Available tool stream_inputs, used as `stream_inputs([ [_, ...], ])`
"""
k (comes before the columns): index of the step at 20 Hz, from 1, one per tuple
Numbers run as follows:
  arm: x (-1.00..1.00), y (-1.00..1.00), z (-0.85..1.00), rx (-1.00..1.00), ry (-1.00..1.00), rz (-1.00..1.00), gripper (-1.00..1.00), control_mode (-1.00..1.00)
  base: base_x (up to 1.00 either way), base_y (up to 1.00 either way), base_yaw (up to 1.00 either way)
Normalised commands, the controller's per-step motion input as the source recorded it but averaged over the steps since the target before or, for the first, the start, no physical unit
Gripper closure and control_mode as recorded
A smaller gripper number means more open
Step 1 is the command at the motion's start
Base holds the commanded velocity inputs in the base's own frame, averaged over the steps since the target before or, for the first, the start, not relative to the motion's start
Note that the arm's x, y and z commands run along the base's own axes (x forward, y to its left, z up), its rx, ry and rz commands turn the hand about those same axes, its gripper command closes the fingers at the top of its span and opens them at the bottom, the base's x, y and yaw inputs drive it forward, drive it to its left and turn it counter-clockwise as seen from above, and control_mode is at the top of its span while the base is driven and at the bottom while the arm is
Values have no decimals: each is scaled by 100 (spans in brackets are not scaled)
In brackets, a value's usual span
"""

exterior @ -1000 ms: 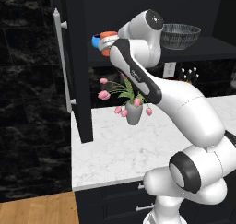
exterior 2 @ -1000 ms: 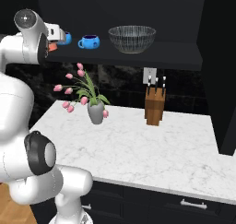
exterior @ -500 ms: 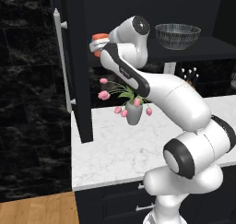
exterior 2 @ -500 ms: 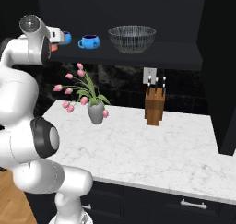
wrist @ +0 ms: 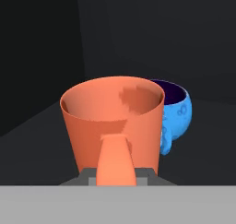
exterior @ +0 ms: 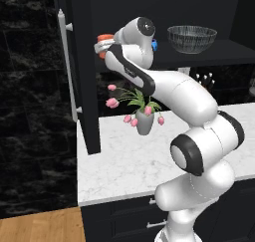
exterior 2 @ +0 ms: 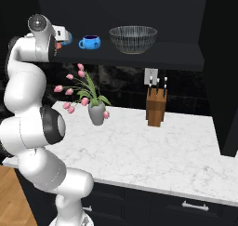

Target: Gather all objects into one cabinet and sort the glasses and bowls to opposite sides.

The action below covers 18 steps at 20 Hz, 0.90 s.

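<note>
Orange-red cup point(wrist: 113, 126): plain, opaque, upright, w/ handle, beside blue mug point(wrist: 177, 112).

orange-red cup point(exterior: 105, 40) — now farther left — door-side

A rendered home kitchen. A white marble countertop point(exterior 2: 153, 150) carries a knife block point(exterior 2: 155, 107) and a tulip vase point(exterior 2: 96, 113). Black cupboards point(exterior: 82, 61) hang above, drawers point(exterior 2: 186, 206) sit below.
</note>
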Motion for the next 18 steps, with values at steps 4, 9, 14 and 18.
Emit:
stream_inputs([
  [4, 32, 8, -17, 0, 0, 0, 100, -100, 0, 0, 0],
  [9, 8, 5, -25, 0, 0, 0, 100, -100, 0, 0, 0],
  [14, 0, 1, -28, 0, 0, 0, 100, -100, 0, 0, 0],
  [18, 0, 1, -21, 0, 0, 0, -100, -100, 0, 0, 0],
])
